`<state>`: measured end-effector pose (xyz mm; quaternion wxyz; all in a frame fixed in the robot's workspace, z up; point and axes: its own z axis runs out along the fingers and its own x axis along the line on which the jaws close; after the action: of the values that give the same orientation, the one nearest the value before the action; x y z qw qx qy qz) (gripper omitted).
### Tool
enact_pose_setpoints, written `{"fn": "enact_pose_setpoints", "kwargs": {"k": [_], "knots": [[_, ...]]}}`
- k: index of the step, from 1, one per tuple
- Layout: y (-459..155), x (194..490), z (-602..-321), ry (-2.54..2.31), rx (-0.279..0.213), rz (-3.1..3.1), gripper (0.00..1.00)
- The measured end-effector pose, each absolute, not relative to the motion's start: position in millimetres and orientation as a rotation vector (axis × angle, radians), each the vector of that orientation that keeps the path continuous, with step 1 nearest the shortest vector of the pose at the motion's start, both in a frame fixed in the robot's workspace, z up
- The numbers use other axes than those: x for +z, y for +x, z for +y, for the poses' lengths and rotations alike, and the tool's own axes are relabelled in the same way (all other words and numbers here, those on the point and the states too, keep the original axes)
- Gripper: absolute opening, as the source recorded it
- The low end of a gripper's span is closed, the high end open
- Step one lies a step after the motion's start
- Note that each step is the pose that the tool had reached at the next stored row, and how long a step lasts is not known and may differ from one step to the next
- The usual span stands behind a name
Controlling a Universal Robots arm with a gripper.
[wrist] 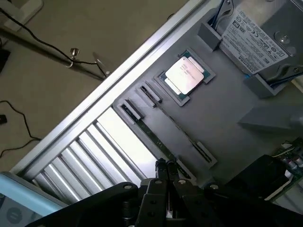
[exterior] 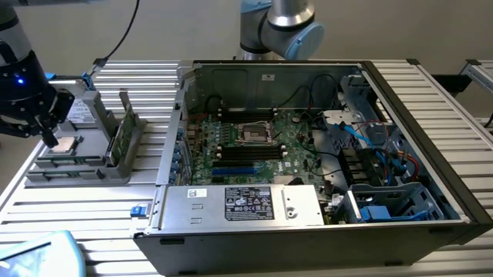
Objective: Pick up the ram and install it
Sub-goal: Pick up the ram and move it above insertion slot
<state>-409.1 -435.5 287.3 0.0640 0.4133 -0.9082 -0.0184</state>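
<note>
Apparently pick-up stage; gripper (wrist: 164,166) shut, empty, poised over ram (wrist: 154,137) in rack (wrist: 227,111); grasp likely needs jaws parted.

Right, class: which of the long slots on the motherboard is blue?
The slot closest to the silver power supply; the long slots either side of the processor socket are black.

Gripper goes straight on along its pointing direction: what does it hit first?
Likely the ram slotted in the grey holder, right under the shut gripper; depth unclear, so possibly the holder itself.
</note>
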Motion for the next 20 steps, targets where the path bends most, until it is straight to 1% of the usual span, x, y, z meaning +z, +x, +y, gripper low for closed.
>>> {"fn": "enact_pose_setpoints", "kwargs": {"k": [6,20], "knots": [[-409,282,-436,1.396,-0.052,-2.672,0.1],[-409,272,-436,1.734,-0.069,-2.481,0.1]]}}
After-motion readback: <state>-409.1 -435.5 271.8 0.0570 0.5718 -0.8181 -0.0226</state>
